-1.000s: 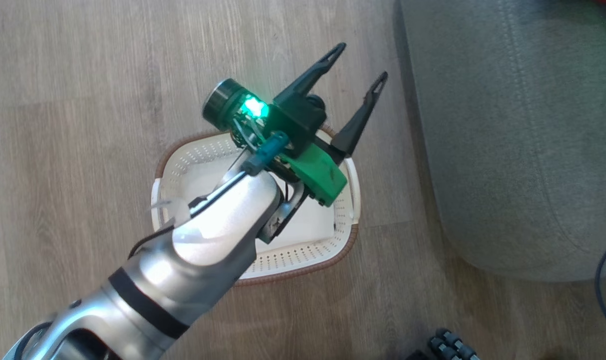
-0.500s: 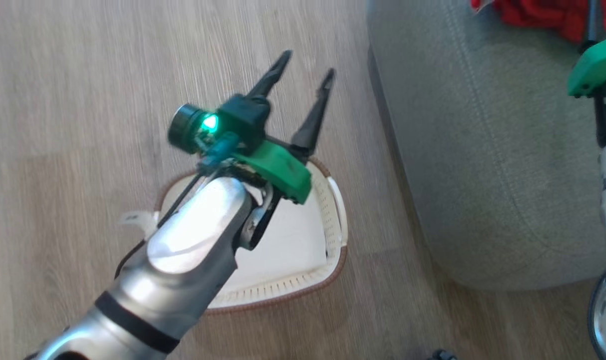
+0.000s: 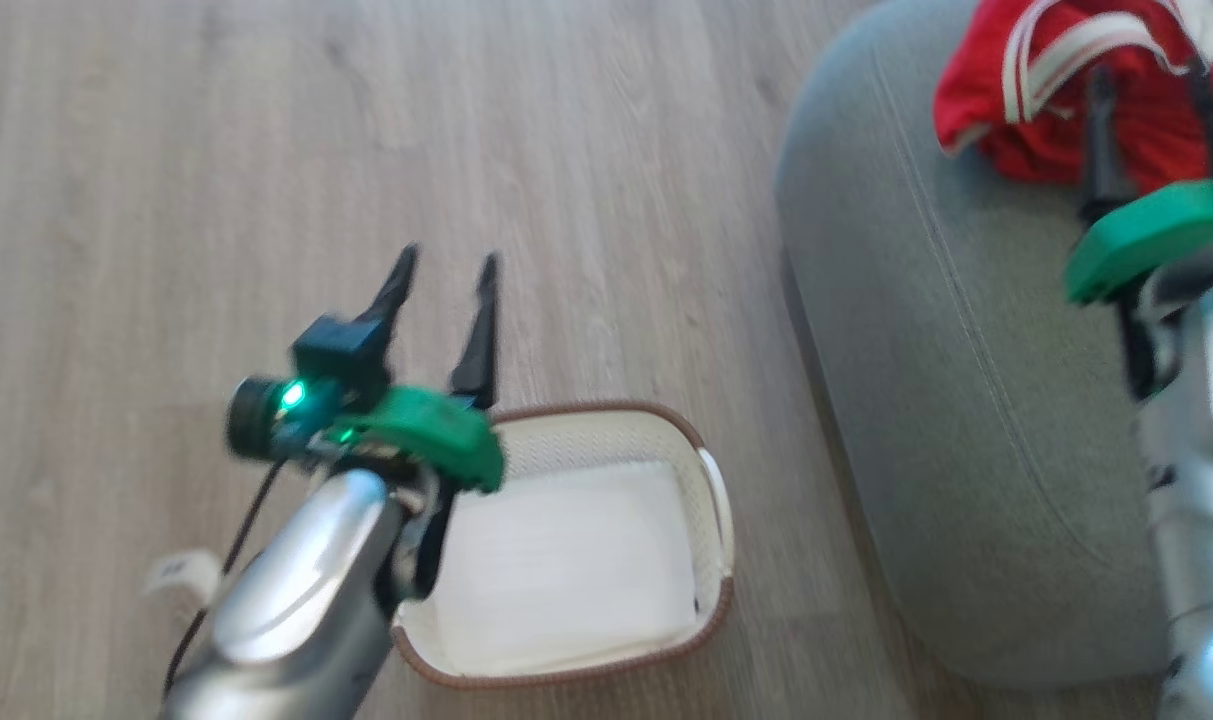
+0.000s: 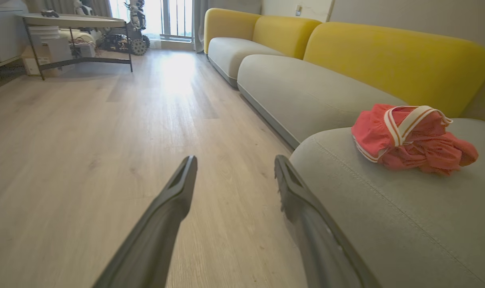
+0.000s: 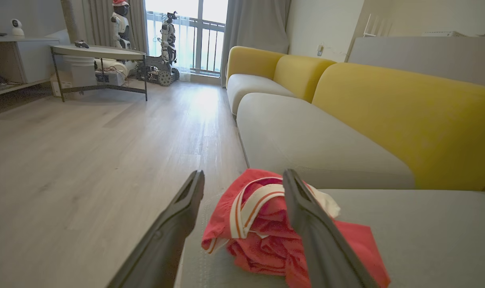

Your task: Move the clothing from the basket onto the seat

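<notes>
Two pincers are standing wide open, and neither is gripping anything. The left pincer is hovering over the wooden floor, just past the far-left rim of the basket, with open boards stretching ahead of it and to its left. In its wrist view the rounded edge of the seat is rising just beside its right finger.

The right pincer is hanging over the seat, its fingers spread above the clothing. I cannot tell whether they are touching the fabric. The clothing is lying in a crumpled red heap with white stripes near the seat's front edge, just right of the pale stitched seam. The rest of the cushion behind it is lying bare.

The basket is sitting on the floor near the seat's curved edge, with a strip of boards between them, and its white bottom is showing bare. A yellow backrest is closing off the seat's far side. Well apart across the floor, a round worktop on dark legs is standing before the window.
</notes>
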Robot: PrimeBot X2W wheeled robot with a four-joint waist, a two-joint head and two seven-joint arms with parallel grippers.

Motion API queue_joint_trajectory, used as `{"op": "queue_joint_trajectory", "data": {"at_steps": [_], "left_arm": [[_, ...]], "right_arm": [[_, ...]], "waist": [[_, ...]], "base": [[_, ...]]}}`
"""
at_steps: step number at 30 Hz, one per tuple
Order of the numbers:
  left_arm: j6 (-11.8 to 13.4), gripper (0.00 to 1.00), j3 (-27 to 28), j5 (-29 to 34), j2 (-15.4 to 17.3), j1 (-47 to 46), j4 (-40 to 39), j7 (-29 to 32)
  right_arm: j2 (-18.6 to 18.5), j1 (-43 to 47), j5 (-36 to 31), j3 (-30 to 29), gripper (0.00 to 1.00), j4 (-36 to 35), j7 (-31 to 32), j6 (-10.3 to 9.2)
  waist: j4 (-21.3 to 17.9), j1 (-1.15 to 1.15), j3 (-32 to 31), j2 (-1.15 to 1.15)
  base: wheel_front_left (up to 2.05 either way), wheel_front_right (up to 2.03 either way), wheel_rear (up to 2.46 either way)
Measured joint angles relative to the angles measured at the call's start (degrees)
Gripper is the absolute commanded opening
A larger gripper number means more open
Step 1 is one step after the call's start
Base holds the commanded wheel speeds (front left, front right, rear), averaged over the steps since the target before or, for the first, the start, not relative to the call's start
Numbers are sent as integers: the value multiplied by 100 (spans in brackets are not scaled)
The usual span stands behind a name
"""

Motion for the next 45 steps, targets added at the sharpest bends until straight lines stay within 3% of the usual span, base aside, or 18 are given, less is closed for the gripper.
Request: {"op": "queue_joint_trajectory", "data": {"at_steps": [5,11,29,45], "left_arm": [[144,100,597,-35,245,799,-330,0],[244,100,1079,-75,377,1649,-751,0],[182,100,1897,341,266,3404,-1679,0],[-134,100,2391,599,59,3683,-1508,0]], "right_arm": [[456,649,240,319,100,-554,0,0],[745,1462,390,549,100,-1252,1,0],[883,4008,1045,843,100,-2992,1,0],[904,4125,1092,790,100,-3190,1,0]], "waist": [[268,0,-401,0],[501,0,-625,0],[760,0,-969,0],[761,0,-1010,0]], "base": [[0,0,0],[0,0,0],[0,0,0],[0,0,0]]}}
